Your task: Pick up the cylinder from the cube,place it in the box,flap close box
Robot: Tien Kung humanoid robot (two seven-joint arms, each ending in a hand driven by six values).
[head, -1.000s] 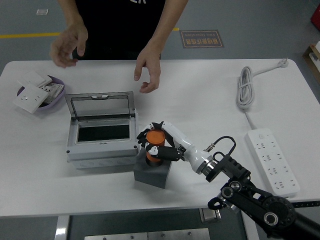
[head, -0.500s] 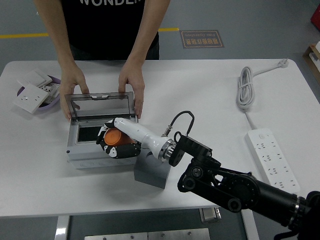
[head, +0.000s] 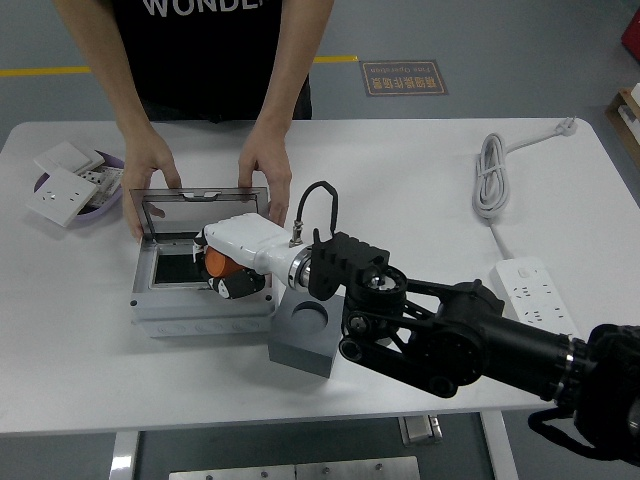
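- The robot's right hand [head: 228, 268] is curled tight around the orange cylinder [head: 218, 264]. It holds it fast so it does not drop.
- The hand and the cylinder are over the open top of the grey box [head: 200, 290], low in the opening. That is where the cylinder has to go, but the hand has not let go yet.
- The grey cube [head: 308, 335] sits just beside the box, on its right. The round hole in its top is empty, so the cylinder is off the cube.
- The box's clear lid [head: 185, 205] stands up at the back. It has to be open so the cylinder can get in.
- A person at the far side has one hand [head: 150, 170] on the left end of the lid and the other hand [head: 265, 168] on the right end. I think they keep the lid up and the box still.
- The lid is not shut yet, so that step is left.
- The robot's left arm is not in the picture.
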